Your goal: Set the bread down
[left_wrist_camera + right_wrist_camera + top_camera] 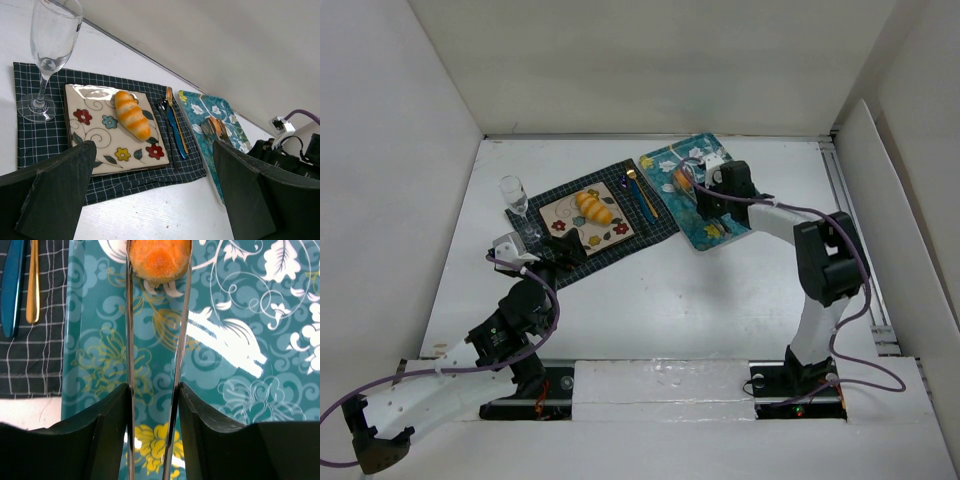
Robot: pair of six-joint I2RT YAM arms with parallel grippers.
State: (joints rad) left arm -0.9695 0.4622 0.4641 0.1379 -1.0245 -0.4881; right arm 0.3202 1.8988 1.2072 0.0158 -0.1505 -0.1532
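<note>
A striped yellow bread roll [592, 208] lies on a floral square plate [560, 212] on a dark checked placemat [650, 228]; the left wrist view shows the roll [132, 114] and plate [95, 145] too. My right gripper [154, 395] is shut on metal tongs [130, 340], which pinch an orange piece of bread [160, 260] just over the teal patterned tray [235, 405]. From above, that gripper [705, 192] hovers over the tray [705, 238]. My left gripper [155, 200] is open and empty, high above the placemat's near edge [555, 255].
A champagne glass [513, 192] stands on the placemat's left end [42, 60]. A blue and a gold piece of cutlery [642, 192] lie right of the plate. White walls enclose the table; a rail runs along the right side [855, 240].
</note>
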